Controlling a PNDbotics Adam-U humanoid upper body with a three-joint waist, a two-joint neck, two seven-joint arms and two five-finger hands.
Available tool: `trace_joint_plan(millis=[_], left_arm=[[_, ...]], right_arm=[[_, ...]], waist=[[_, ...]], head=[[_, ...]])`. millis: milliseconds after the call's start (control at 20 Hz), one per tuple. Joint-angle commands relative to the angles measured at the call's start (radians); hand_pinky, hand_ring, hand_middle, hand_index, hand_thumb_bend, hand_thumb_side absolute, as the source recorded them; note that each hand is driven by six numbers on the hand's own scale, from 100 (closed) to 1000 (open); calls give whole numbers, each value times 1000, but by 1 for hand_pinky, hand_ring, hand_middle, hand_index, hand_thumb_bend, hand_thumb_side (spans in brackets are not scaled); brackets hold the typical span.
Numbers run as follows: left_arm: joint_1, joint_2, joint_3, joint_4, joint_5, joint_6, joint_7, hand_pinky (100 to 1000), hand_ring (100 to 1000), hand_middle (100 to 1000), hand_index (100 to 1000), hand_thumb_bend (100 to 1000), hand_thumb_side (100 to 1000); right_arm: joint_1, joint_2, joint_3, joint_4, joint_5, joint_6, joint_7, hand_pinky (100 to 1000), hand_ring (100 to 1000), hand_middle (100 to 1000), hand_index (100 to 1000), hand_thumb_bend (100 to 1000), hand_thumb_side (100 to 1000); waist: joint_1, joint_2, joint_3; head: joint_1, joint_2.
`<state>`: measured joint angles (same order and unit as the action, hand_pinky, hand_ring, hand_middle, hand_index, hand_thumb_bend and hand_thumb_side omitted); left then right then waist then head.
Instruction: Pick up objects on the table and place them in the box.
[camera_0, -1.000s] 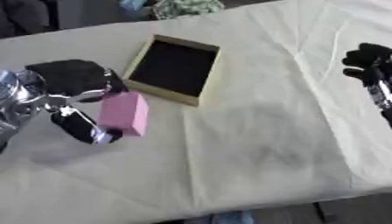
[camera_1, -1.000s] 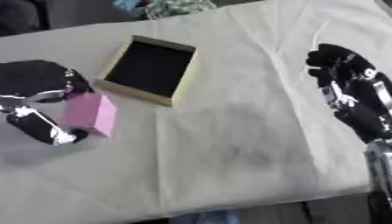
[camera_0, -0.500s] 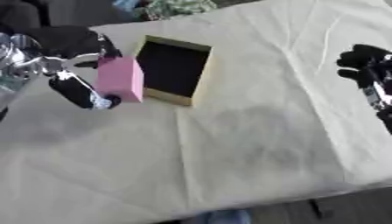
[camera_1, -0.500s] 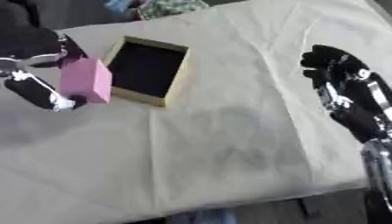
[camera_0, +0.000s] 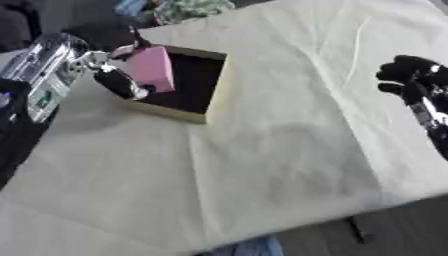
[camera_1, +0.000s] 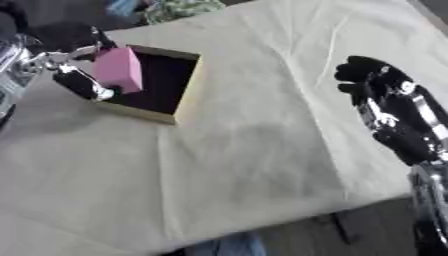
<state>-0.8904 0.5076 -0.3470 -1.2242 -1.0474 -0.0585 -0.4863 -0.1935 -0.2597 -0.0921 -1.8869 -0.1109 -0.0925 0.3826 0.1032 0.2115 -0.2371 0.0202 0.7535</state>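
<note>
Pink block (camera_0: 151, 68) upright, left hand (camera_0: 112, 60) gripping, over box (camera_0: 216, 85)

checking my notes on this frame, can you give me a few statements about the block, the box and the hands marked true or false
1. The left hand holds the pink block over the box. True.
2. The right hand grips a second block. False: it hangs open, holding nothing.
3. The box's inside is dark. True.
4. The pink block lies on the cloth near the table's front edge. False: it is held up at the box's left side.
</note>
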Motion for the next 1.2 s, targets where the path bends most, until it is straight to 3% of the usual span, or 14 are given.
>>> trace_joint_plan(millis=[50,250,350,400,450,500,600,850,1000,1200], left_arm=[[-35,-29,49,76,-74,38,96,773,659,580,812,318,496],[-42,-62,71,142,-154,100,210,816,751,732,897,539,543],[-42,-67,76,155,-172,124,247,835,780,784,925,650,584],[-41,-67,78,157,-174,136,262,835,780,784,925,650,584],[-40,-65,82,155,-171,149,279,848,802,823,942,748,627],[-38,-62,85,149,-163,163,297,848,804,827,944,762,639],[-34,-54,89,135,-133,185,322,847,806,830,944,766,644],[-1,0,111,22,34,237,379,802,750,759,915,668,647],[47,70,116,-117,162,258,379,791,736,740,907,623,647],[179,196,144,-370,329,281,350,776,718,708,889,558,644]], right_arm=[[-12,-14,2,-17,-11,1,5,859,858,789,879,100,441],[-14,-13,4,-17,-13,2,8,860,858,789,879,100,442],[-14,-13,4,-17,-13,1,9,860,858,789,879,100,441],[-14,-13,3,-16,-13,1,8,860,858,789,879,100,441],[-14,-12,2,-16,-13,1,8,860,858,789,879,100,441],[-14,-12,2,-16,-13,1,7,860,858,789,879,100,440],[-14,-12,1,-16,-12,0,7,860,858,789,879,100,440],[-12,-12,-3,-14,-11,-1,3,860,858,789,879,100,443],[-11,-12,-7,-15,-9,-1,-1,860,858,789,879,100,442],[-11,-14,-13,-16,-4,-3,-7,860,858,789,879,100,435]], waist=[[-3,-12,-7],[-1,-11,-21],[-2,-11,-24],[-2,-11,-24],[-3,-11,-23],[-3,-11,-22],[-5,-11,-17],[-12,-12,6],[-14,-13,24],[-19,-12,48]], head=[[8,-15],[10,-17],[11,-18],[10,-18],[8,-19],[7,-20],[4,-20],[-6,-16],[-16,-16],[-30,-15]])
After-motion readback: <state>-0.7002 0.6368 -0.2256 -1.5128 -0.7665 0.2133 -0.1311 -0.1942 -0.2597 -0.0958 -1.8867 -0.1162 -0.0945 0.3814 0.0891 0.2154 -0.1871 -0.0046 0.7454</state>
